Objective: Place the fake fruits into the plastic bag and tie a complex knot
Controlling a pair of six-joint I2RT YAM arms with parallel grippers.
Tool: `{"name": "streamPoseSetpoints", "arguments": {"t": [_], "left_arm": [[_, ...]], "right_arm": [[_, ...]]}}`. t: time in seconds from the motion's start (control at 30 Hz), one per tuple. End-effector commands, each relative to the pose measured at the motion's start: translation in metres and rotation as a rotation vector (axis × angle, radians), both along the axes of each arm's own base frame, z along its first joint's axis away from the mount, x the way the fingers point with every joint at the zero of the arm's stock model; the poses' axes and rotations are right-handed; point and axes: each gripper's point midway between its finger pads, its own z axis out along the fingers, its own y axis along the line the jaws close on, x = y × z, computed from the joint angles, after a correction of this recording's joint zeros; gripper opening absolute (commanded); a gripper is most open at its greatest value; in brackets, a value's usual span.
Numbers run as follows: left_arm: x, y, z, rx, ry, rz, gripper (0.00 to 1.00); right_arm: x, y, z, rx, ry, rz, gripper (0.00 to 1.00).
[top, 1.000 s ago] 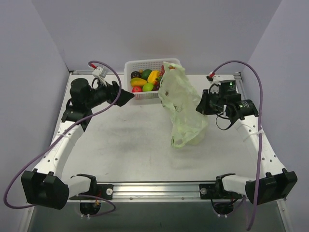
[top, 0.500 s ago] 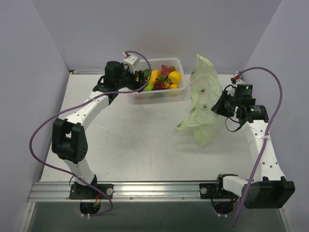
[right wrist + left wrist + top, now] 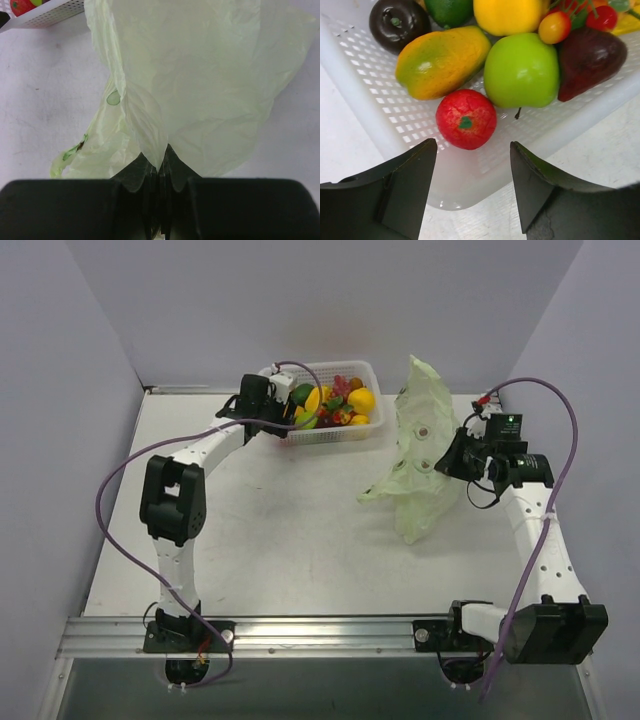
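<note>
Fruits [image 3: 335, 405] lodged in basket [image 3: 340, 434], none seen bagged | bag [image 3: 420, 450] clamped by right claw [image 3: 159, 170] | left claw [image 3: 472, 145] held apart at red fruit [image 3: 465, 119] | knot not yet tied

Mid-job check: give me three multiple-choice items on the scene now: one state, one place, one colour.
1. The right gripper is: A open; B shut on the plastic bag; C shut on fruit.
2. The red round fruit lies: A in the plastic bag; B in the right gripper; C in the white basket.
3. The apple beside it is: A green; B blue; C white.
Answers: 1 B, its jaws pinch a fold; 2 C, perforated floor under it; 3 A, the left wrist view shows it.
</note>
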Motion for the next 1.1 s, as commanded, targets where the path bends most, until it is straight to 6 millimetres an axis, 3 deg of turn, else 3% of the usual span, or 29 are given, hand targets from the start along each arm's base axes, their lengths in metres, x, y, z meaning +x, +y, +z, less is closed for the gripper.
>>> {"name": "streamPoseSetpoints", "arguments": {"t": [0.0,0.03,0.1,0.17,0.3,0.4,0.5,0.57,0.67,0.8,0.97,1.07], "left_arm": [[-0.024,0.038,-0.016,0.123,0.078,0.045,0.7],[-0.028,0.047,-0.011,0.123,0.08,0.057,0.69],[-0.047,0.057,-0.029,0.145,0.146,0.059,0.67],[-0.058,0.064,-0.026,0.144,0.162,0.051,0.66],[-0.083,0.068,-0.03,0.144,0.202,0.013,0.66],[-0.092,0.071,-0.021,0.157,0.205,-0.006,0.62],[-0.086,0.079,0.004,0.15,0.151,0.01,0.63],[-0.082,0.071,0.034,0.061,0.104,-0.012,0.72],[-0.083,0.041,0.08,-0.116,0.025,-0.11,0.81],[-0.084,0.004,0.122,-0.227,-0.074,-0.17,0.86],[-0.071,-0.035,0.113,-0.29,-0.054,-0.139,0.91],[-0.054,-0.04,0.098,-0.305,-0.024,-0.034,0.93]], "right_arm": [[0.006,0.009,0.004,0.0,-0.028,0.08,0.0],[0.008,0.01,0.001,-0.015,-0.025,0.102,0.0],[0.01,0.012,0.002,-0.017,-0.03,0.129,0.0],[0.012,0.024,0.0,-0.036,-0.028,0.186,0.0],[0.013,0.035,-0.006,-0.071,-0.022,0.244,0.0],[0.011,0.04,-0.01,-0.107,-0.02,0.267,0.0],[0.01,0.041,-0.01,-0.132,-0.027,0.267,0.0],[0.01,0.039,-0.009,-0.139,-0.031,0.253,0.0],[0.01,0.04,-0.008,-0.122,-0.03,0.24,0.0],[0.009,0.044,-0.011,-0.117,-0.03,0.246,0.0],[0.007,0.05,-0.017,-0.097,-0.025,0.265,0.0],[0.005,0.05,-0.018,-0.09,-0.02,0.252,0.0]]}}
